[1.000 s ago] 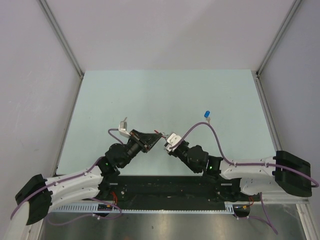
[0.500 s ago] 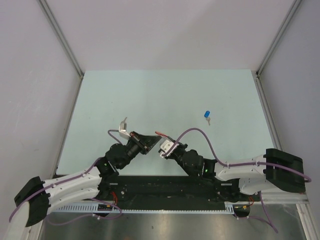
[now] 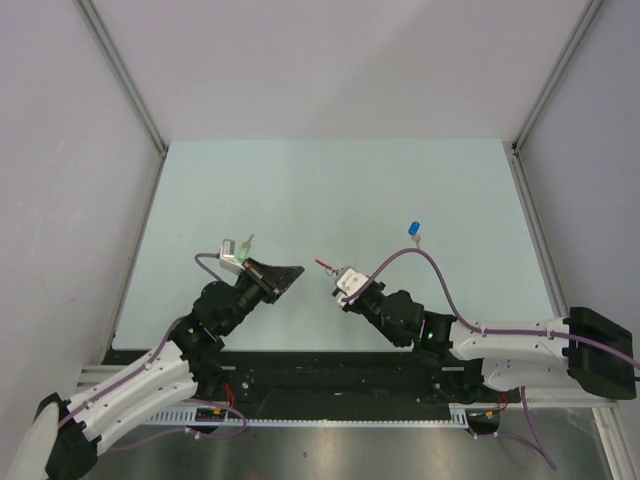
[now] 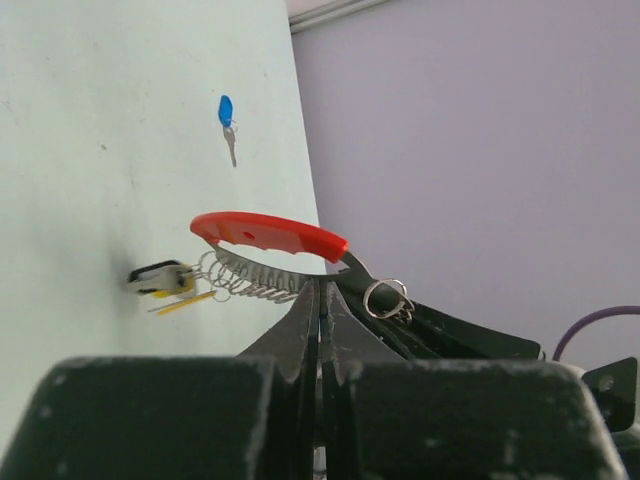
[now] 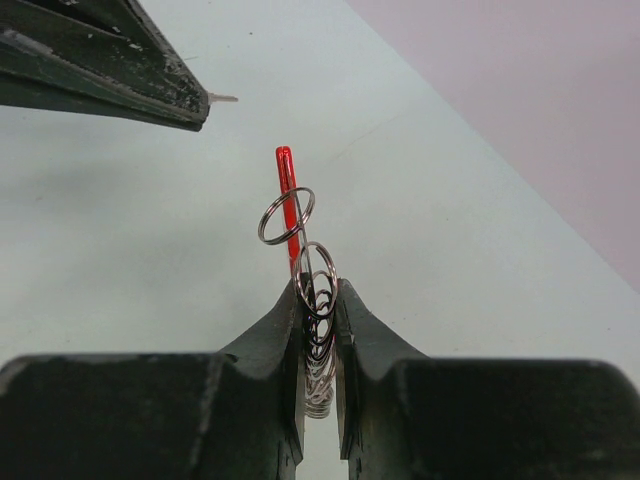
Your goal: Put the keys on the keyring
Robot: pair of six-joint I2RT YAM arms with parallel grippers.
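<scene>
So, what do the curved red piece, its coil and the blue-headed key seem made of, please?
Curved red piece: likely plastic, smooth with a soft sheen. Silvery wire coil: metal, judging by bright glints. Small blue-headed key: seemingly matte plastic cap, grey metal blade.

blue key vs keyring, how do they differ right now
The blue key lies loose on the table; the keyring is clamped in the right hand. The blue key is single, blue-capped; the keyring is a bunch with a red piece and yellow-capped keys. Both show bare silver metal.
</scene>
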